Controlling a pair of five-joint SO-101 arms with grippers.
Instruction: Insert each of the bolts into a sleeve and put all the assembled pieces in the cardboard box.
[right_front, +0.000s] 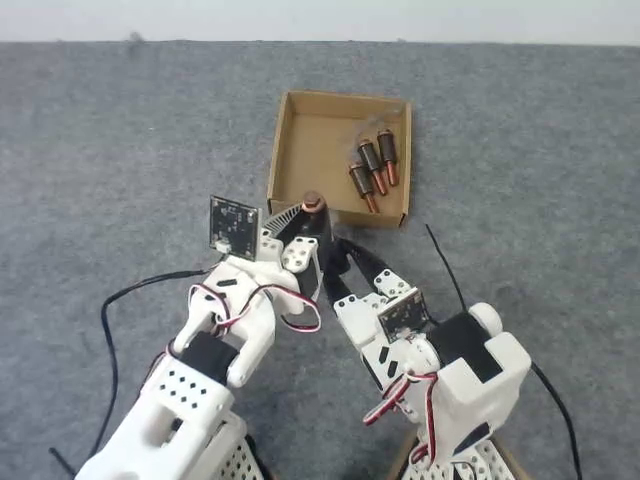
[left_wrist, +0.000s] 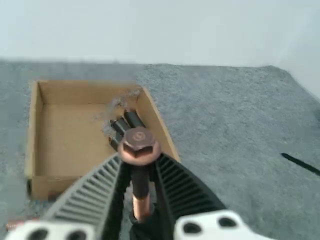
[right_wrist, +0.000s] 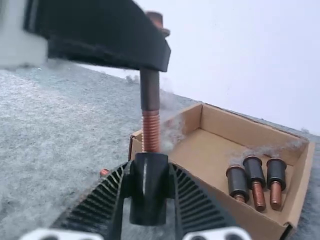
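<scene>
Right hand (right_wrist: 149, 174) grips sleeve (right_wrist: 148, 200), left hand (left_wrist: 140, 161) grips bolt (left_wrist: 138, 144) above

You have the bolt (left_wrist: 139, 145) directly above the sleeve (right_wrist: 148, 187), just before the box (right_front: 310, 140); three pieces (right_front: 372, 165) lie inside, right.

Left gripper (left_wrist: 140, 200) clamped on upright copper bolt (left_wrist: 138, 170), cardboard box (left_wrist: 65, 125) behind holding assembled pieces (left_wrist: 122, 125), grey tabletop (left_wrist: 235, 125).
</scene>
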